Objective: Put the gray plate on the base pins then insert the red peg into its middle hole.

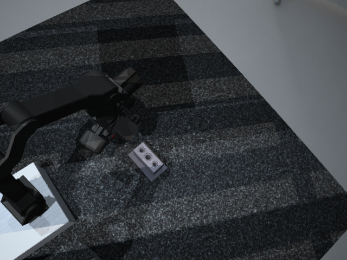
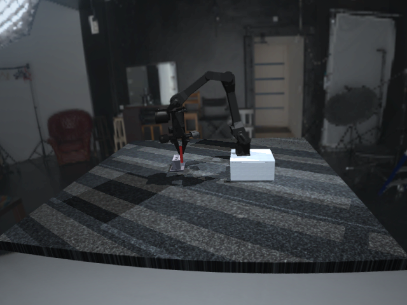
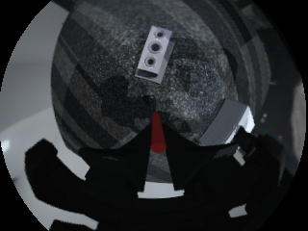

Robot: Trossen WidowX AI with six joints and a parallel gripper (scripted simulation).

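Observation:
My gripper [image 1: 111,136] [image 2: 180,151] [image 3: 157,126] is shut on the red peg [image 2: 181,158] [image 3: 158,139], which hangs upright and points down from the fingertips. In the top view only a bit of red shows by the fingers. The gray plate [image 1: 142,156] [image 3: 159,57] appears to lie flat on top of the base [image 1: 151,176] [image 2: 177,169] and shows three holes in a row. The peg is off to one side of the plate, apart from it in the wrist view. The pins are hard to make out inside the outer holes.
The arm's foot stands on a white box [image 1: 17,240] [image 2: 252,171] [image 3: 223,122], some way to the side of the base. A striped dark table top [image 1: 224,168] [image 2: 229,229] carries everything. The arm's shadow falls near the base.

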